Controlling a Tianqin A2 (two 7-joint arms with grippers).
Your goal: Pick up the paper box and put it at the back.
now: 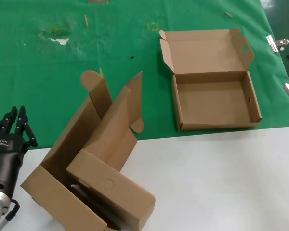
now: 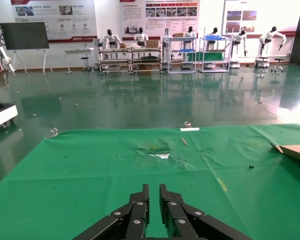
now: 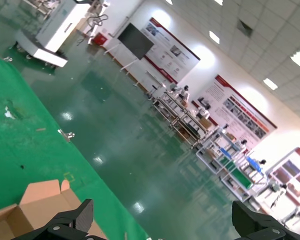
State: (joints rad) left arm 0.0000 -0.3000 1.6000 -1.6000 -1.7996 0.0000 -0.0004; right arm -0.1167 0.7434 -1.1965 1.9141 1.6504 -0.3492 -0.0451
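The paper box point(image 1: 214, 98) lies open on the green cloth point(image 1: 38, 82) at the right, with its tabbed lid folded back and a small round hole in its right wall. A corner of it shows in the right wrist view point(image 3: 35, 200). My left gripper point(image 1: 17, 115) hovers at the near left over the cloth's front edge, shut and empty; in the left wrist view point(image 2: 154, 192) its fingers stand almost together. My right gripper point(image 3: 162, 220) is wide open and empty, beside the box's far right.
A bigger brown carton point(image 1: 94, 120) with rounded-ear flaps stands at the near left, and a box with a round dimple point(image 1: 111, 187) rests in it. The white tabletop point(image 1: 221, 178) fills the front. Metal clips point(image 1: 275, 43) hold the cloth's right edge. There is a whitish worn patch point(image 1: 60, 39) at the far left.
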